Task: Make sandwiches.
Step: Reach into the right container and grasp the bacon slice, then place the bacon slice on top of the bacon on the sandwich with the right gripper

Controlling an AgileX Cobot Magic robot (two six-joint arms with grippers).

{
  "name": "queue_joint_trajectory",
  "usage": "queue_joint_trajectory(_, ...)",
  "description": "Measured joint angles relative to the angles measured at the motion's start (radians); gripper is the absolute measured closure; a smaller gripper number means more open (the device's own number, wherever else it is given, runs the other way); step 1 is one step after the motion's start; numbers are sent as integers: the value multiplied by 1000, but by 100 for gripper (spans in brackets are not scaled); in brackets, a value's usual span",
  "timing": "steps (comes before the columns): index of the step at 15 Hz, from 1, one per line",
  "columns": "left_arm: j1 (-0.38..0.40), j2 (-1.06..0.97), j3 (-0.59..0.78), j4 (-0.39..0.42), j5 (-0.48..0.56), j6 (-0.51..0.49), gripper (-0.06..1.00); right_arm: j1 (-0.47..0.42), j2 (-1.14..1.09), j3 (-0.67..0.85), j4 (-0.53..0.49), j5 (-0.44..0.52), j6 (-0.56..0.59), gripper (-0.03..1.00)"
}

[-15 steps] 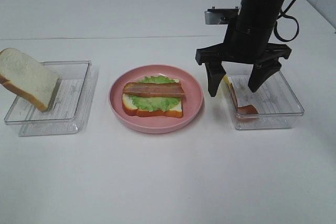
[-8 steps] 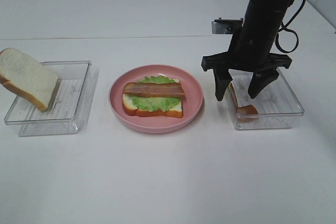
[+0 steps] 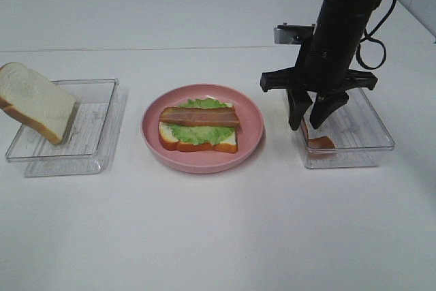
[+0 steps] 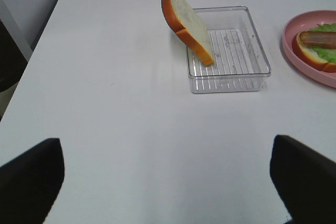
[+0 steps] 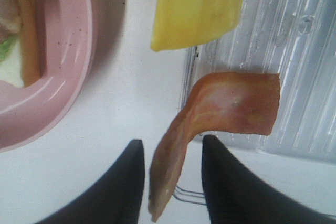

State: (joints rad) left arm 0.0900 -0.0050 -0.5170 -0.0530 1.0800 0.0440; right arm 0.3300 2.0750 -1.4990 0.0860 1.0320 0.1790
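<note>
Bacon pickup is in hand: right jaws straddle it, narrowly open, so next they must pinch and lift it clear of the tray; left jaws gape.

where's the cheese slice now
Right wrist view: the cheese slice sits at the right tray's wall nearest the pink plate, beside the bacon strip the right pincer straddles.
</note>
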Motion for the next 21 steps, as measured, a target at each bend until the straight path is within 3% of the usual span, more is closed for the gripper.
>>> queue_joint_trajectory(1, 0, 0, 0, 0, 0, 0, -4, 0, 0, 0, 0, 0, 0, 62)
queue_joint_trajectory(2, 0, 0, 0, 0, 0, 0, -4, 0, 0, 0, 0, 0, 0, 73)
queue_joint_trajectory(3, 0, 0, 0, 0, 0, 0, -4, 0, 0, 0, 0, 0, 0, 73)
queue_joint_trajectory(4, 0, 0, 0, 0, 0, 0, -4, 0, 0, 0, 1, 0, 0, 88)
queue_joint_trajectory(5, 0, 0, 0, 0, 0, 0, -4, 0, 0, 0, 1, 1, 0, 95)
queue_joint_trajectory(16, 0, 0, 0, 0, 0, 0, -4, 0, -41, 0, 10, 13, 1, 95)
queue_joint_trajectory(19, 0, 0, 0, 0, 0, 0, -4, 0, -212, 0, 112, 54, -4, 95)
queue_joint_trajectory(21, 0, 0, 0, 0, 0, 0, -4, 0, -273, -7, 284, 39, -58, 95)
